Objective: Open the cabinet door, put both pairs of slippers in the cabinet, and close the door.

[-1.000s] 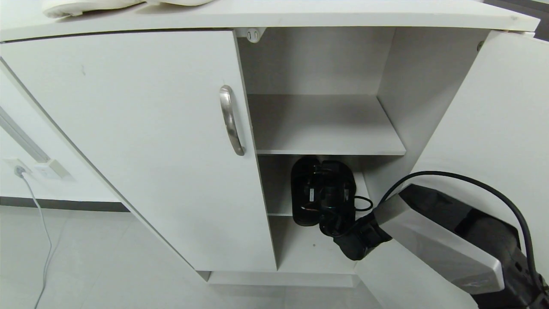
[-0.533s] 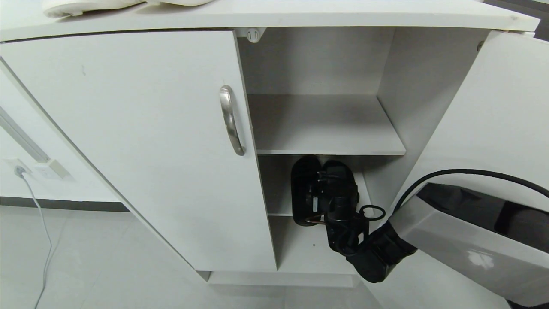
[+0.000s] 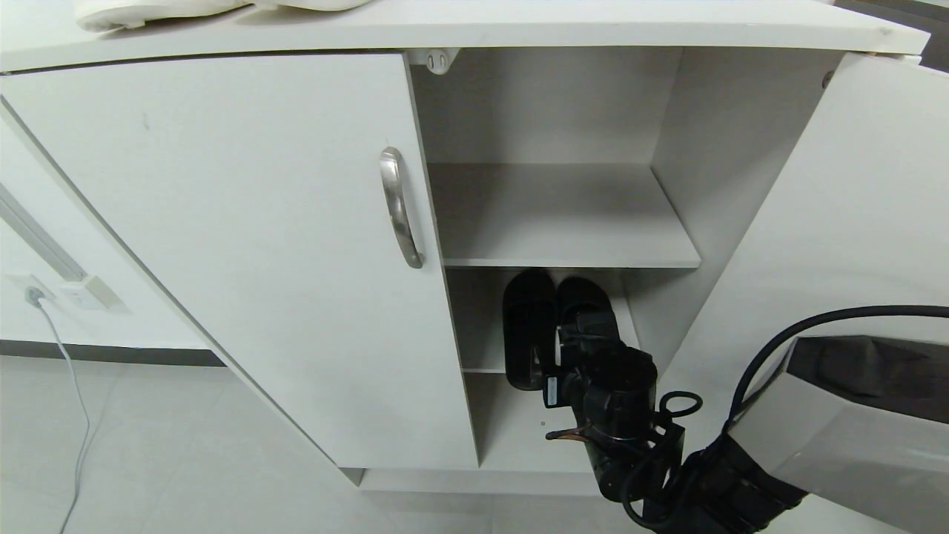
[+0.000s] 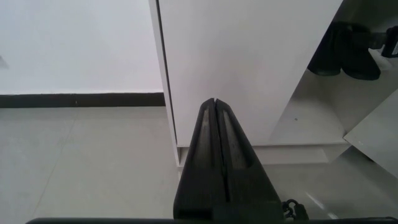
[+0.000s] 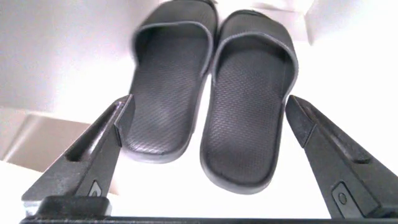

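Note:
A pair of black slippers (image 3: 530, 322) (image 5: 242, 93) lies side by side on the lower shelf of the white cabinet (image 3: 519, 30), heels toward the front edge. My right gripper (image 3: 589, 330) (image 5: 209, 104) is open just in front of the heels, holding nothing, its fingers (image 5: 93, 162) spread wide. The right door (image 3: 852, 222) stands open; the left door (image 3: 222, 245) is closed. A cream-white soft thing (image 3: 148, 11), perhaps the other slippers, lies on the cabinet top. My left gripper (image 4: 214, 106) is shut and empty, low over the floor before the closed door (image 4: 249, 62).
The upper shelf (image 3: 556, 215) is bare. A metal handle (image 3: 400, 208) sits on the closed door. A wall socket with a hanging cable (image 3: 33, 297) is at the far left. Grey floor (image 3: 185, 460) lies open in front of the cabinet.
My right arm has drawn back out of the cabinet, toward the front. The black slippers stay on the lower shelf and show more fully.

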{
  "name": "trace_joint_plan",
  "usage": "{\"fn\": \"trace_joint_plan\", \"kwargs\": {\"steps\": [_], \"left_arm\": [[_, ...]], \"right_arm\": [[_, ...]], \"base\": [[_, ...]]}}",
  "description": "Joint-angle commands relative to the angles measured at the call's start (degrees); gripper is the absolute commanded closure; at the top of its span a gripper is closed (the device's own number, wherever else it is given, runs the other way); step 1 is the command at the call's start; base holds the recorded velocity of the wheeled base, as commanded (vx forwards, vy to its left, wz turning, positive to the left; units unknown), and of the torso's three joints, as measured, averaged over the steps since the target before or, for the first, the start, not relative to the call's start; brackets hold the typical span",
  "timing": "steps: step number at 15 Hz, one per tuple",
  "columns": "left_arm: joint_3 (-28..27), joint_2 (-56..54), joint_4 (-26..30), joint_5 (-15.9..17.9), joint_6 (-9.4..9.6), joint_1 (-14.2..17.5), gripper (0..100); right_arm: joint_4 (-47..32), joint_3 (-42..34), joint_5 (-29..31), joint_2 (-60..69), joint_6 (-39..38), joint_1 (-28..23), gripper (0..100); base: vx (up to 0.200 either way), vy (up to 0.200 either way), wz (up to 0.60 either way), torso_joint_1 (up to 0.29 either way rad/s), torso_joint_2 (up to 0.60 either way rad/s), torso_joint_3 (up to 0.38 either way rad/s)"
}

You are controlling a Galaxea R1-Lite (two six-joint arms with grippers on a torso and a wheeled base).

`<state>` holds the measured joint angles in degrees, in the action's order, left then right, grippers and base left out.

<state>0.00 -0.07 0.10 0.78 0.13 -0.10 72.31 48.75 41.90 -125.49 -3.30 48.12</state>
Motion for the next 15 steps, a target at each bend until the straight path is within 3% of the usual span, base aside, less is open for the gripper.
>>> {"fn": "trace_joint_plan", "kwargs": {"steps": [1, 4, 8, 15], "left_arm": [[0.0, 0.07, -0.01, 0.01, -0.22, 0.01, 100], [0.0, 0.07, -0.01, 0.1, -0.13, 0.01, 100], [0.0, 0.07, -0.01, 0.1, -0.13, 0.01, 100], [0.0, 0.07, -0.01, 0.1, -0.13, 0.01, 100]], "right_arm": [[0.02, -0.59, -0.06, 1.56, 0.05, 0.75, 0], [-0.07, -1.55, -0.06, 2.53, 0.05, 1.89, 0], [0.02, -2.08, 0.02, 2.97, 0.05, 1.89, 0], [0.2, -3.05, 0.02, 2.97, -0.04, 1.37, 0]], "base": [[0.0, 0.0, 0.0, 0.0, 0.0, 0.0], [0.0, 0.0, 0.0, 0.0, 0.0, 0.0], [-0.2, 0.0, 0.0, 0.005, 0.0, 0.0], [0.0, 0.0, 0.0, 0.0, 0.0, 0.0]]}}
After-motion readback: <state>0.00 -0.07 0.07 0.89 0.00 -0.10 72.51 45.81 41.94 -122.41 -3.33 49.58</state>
